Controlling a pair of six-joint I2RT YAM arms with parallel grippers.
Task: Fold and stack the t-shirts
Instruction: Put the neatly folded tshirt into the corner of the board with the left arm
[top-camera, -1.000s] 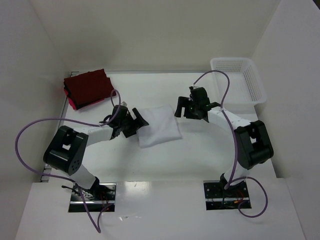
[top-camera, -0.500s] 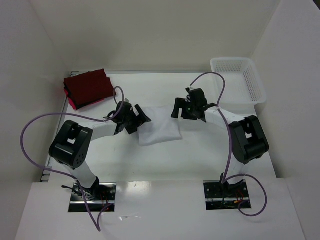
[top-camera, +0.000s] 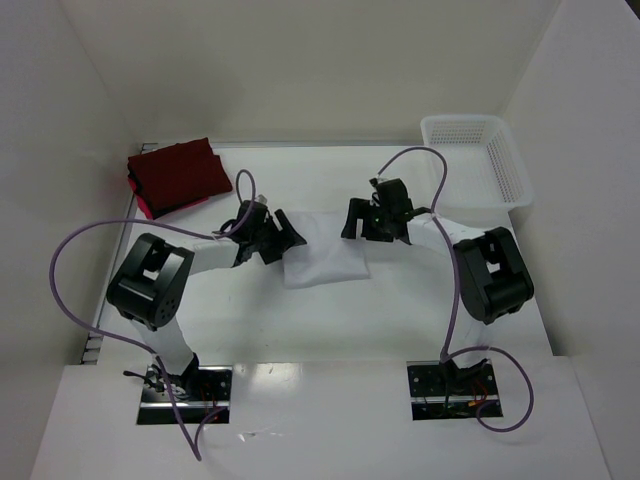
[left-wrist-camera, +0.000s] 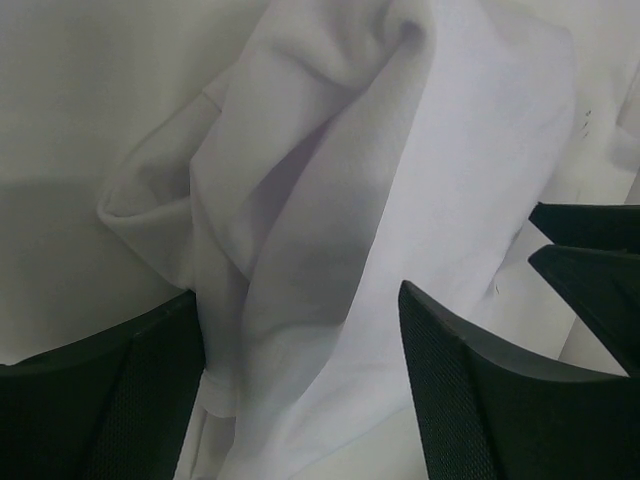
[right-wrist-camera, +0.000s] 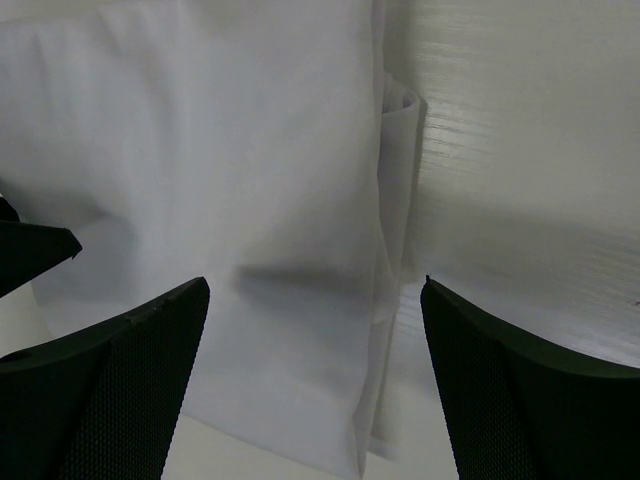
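From above, I see the white t-shirt (top-camera: 322, 258) mid-table, with the left gripper (top-camera: 285, 238) and right gripper (top-camera: 358, 217) at opposite ends, probably to lift it; the dark red t-shirts (top-camera: 178, 177) are stacked far left. Left wrist: jaws apart, straddling a raised fold. Right wrist: jaws apart over the layered edge.

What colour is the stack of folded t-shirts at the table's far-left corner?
The folded t-shirts are dark red, shown best in the top external view.
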